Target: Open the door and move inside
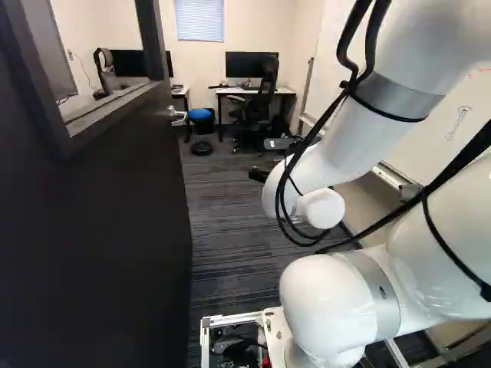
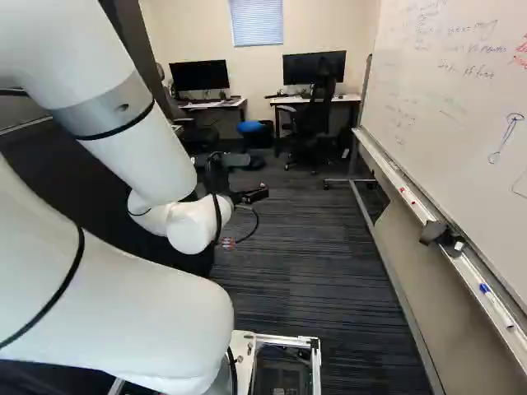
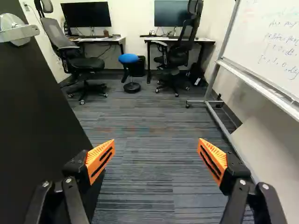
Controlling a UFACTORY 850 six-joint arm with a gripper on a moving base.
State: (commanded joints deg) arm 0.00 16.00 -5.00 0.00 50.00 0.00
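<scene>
Pincer (image 3: 156,141) wide open, gripping nothing; door (image 3: 35,107) stands open to its left, running near to far.

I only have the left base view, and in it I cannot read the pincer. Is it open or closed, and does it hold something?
Observer: The pincer is open: in the wrist view its orange pads stand wide apart, nothing between them.
Operator: Thank you. Behind the lower part of the door I am blind. What stands there?
Observer: The wrist view shows an office chair, its seat and wheeled base in full.
Operator: And on the whiteboard tray, where the arm hides it from me?
Observer: The right base view shows a blue-capped marker lying on it.
</scene>
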